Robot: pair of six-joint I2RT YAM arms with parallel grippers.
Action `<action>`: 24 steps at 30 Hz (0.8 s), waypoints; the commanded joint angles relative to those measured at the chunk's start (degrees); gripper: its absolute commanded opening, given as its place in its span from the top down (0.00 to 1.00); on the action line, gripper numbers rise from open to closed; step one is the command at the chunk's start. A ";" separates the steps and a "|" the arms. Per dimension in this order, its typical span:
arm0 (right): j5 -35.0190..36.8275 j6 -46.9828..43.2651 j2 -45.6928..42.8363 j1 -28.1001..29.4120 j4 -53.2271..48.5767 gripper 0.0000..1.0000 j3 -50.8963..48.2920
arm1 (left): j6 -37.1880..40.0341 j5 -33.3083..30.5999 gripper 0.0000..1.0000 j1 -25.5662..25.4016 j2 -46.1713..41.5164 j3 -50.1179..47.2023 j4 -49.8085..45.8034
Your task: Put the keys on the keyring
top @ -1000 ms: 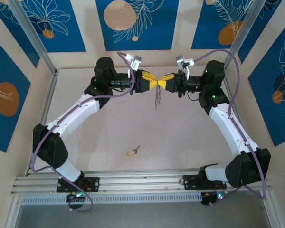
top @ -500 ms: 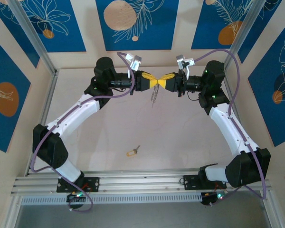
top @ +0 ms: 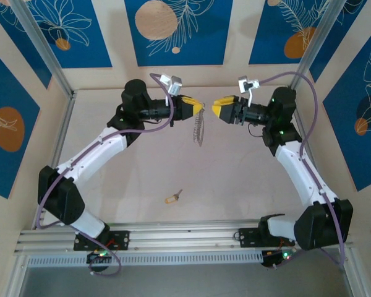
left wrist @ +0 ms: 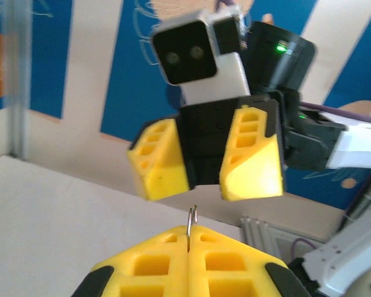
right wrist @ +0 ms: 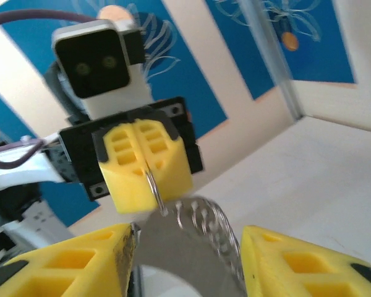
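Now we are partway, above the table (top: 111, 185). Our left gripper (top: 198, 106) is clamped on the keyring (top: 199, 130), which dangles from its tips at the far middle. Our right gripper (top: 216, 107) faces it just beside, jaws spread and empty. The key (top: 172, 198) lies on the table, well apart, towards the near edge. Next, we judge, the right arm must fetch that key for threading.

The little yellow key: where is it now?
Top view: the key lies on the table, near the front rail, left of centre, far from the keyring in the left claw.
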 commanded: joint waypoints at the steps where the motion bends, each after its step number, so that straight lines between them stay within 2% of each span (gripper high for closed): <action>1: 6.65 2.53 -3.97 0.67 -4.80 0.49 -4.48 | 4.46 -7.31 1.00 0.86 -4.04 -3.25 -1.48; 6: 15.59 1.57 -4.95 5.99 -13.10 0.46 -12.02 | 6.25 -12.03 1.00 1.42 -7.98 -8.64 -2.15; 15: 36.46 -3.98 2.21 28.49 -21.59 0.47 -18.85 | 8.68 -18.70 1.00 1.86 -15.66 -17.47 -4.21; 19: 44.44 -8.17 5.75 35.76 -23.45 0.48 -20.08 | 9.08 -20.49 1.00 1.98 -18.65 -20.44 -5.01; 24: 46.51 -13.22 11.09 41.59 -21.04 0.53 -21.07 | 9.13 -22.04 1.00 2.18 -21.96 -22.62 -6.39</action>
